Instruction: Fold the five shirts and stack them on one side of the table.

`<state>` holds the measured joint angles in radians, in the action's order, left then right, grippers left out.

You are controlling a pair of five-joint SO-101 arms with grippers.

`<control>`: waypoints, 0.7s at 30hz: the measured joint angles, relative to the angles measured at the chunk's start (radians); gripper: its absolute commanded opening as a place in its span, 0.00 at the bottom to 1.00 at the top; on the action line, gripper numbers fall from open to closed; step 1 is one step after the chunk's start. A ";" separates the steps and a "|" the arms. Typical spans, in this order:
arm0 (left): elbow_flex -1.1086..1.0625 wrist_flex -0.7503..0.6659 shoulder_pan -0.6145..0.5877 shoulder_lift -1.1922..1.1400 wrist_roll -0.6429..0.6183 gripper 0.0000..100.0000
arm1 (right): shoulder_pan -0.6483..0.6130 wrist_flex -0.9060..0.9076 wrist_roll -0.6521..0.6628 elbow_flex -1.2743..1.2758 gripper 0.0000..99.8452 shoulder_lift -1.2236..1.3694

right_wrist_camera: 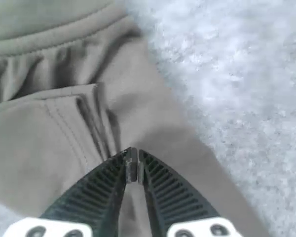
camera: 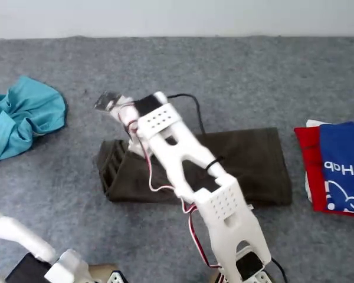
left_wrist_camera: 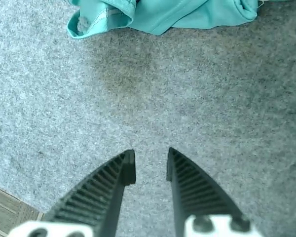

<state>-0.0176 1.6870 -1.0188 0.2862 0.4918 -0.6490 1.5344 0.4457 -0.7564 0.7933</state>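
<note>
A brown shirt, partly folded, lies across the middle of the grey table. My right gripper is down on its left end. In the right wrist view the right gripper is shut on a ridge of the brown shirt. A crumpled teal shirt lies at the far left. My left gripper is open and holds nothing; it hangs over bare carpet a short way from the teal shirt. A folded blue shirt rests on a red shirt at the right edge.
The left arm's white body sits at the front left corner. The right arm stretches from the front edge across the brown shirt. Grey carpet covers the table, with a pale wall behind it.
</note>
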 measured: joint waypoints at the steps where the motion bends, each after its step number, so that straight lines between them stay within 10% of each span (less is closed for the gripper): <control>1: 0.000 0.000 0.000 0.000 0.000 0.12 | 0.003 0.005 0.000 -0.011 0.01 0.000; 21: 0.000 0.000 0.000 0.000 0.000 0.12 | 0.310 0.219 -0.173 0.253 0.01 -0.341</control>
<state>-0.0176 1.6870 -1.0188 0.2862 0.4918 -0.3391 1.7538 0.2723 -0.5033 0.4526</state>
